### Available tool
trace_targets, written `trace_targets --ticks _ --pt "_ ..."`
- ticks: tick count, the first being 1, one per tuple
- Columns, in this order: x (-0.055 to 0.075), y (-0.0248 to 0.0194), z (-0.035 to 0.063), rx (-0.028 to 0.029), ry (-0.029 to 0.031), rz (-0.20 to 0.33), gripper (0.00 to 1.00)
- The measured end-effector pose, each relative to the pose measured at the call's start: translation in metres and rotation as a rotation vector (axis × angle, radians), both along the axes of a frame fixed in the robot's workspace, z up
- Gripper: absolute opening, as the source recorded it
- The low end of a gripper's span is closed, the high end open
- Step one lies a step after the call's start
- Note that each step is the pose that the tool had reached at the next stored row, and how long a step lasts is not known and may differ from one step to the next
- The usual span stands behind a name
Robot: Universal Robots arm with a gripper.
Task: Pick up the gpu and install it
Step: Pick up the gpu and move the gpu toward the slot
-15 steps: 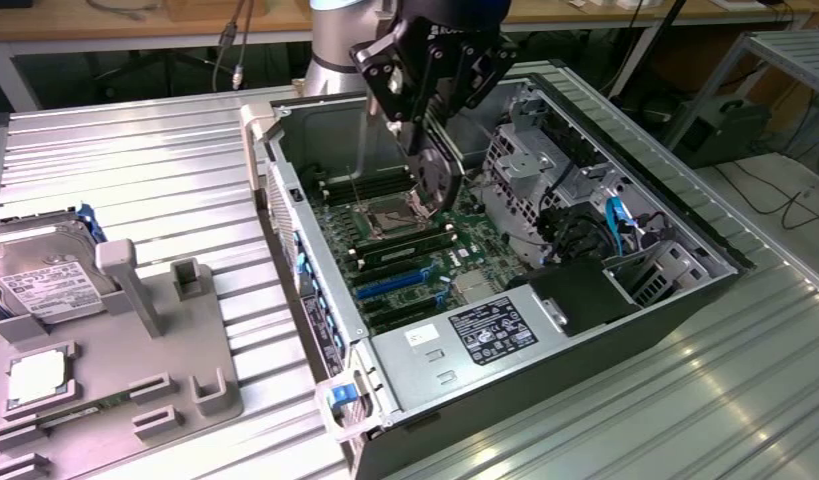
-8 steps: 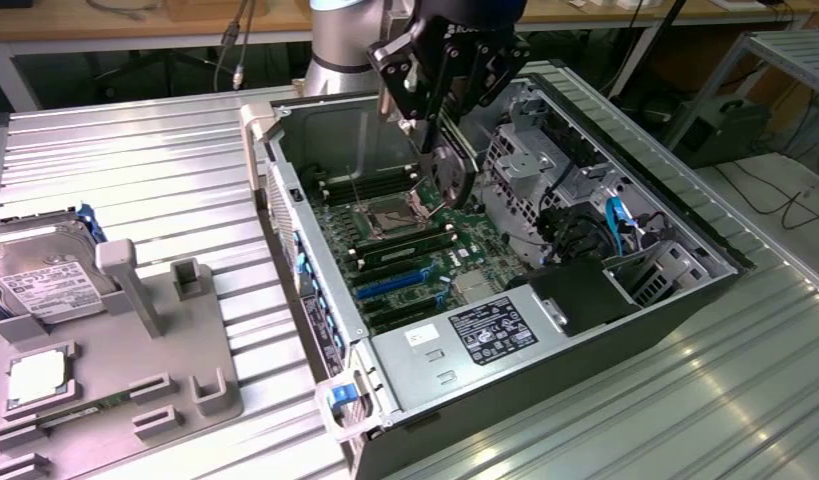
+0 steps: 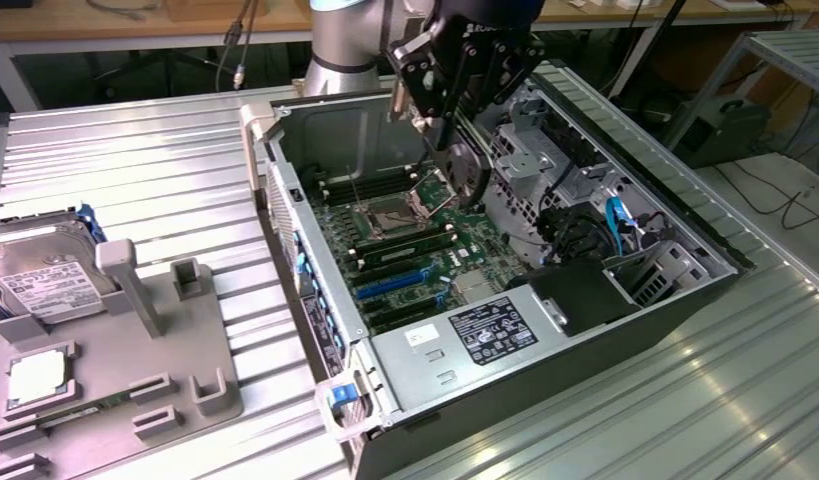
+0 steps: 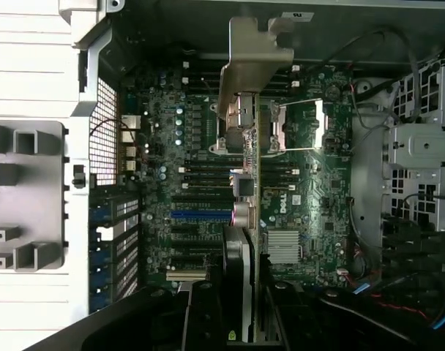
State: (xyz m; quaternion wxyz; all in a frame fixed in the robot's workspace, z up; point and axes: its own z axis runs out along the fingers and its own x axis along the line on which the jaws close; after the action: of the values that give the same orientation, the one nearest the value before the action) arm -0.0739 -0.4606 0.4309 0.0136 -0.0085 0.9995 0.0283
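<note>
My gripper hangs over the open computer case, shut on the gpu. The card hangs edge-down above the motherboard, over the CPU socket area, not touching the board. In the wrist view the gpu appears edge-on, its silver end bracket pointing away from the gripper. Blue and black expansion slots lie on the motherboard beside the card's line; the same slots sit nearer the power supply in the exterior view.
A grey fixture tray on the exterior view's left holds a silver hard drive, a CPU and a RAM stick. The power supply, drive cages and cables crowd the case. A ribbed metal table surrounds it.
</note>
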Motion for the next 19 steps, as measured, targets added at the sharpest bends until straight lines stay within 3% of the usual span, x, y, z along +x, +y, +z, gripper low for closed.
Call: trace_targets --ticks 13,19 --pt "0.026 0.0013 -0.0002 0.0001 0.0 0.0 0.28" --pt "0.028 0.0016 -0.0002 0.0 0.0 0.0 0.28"
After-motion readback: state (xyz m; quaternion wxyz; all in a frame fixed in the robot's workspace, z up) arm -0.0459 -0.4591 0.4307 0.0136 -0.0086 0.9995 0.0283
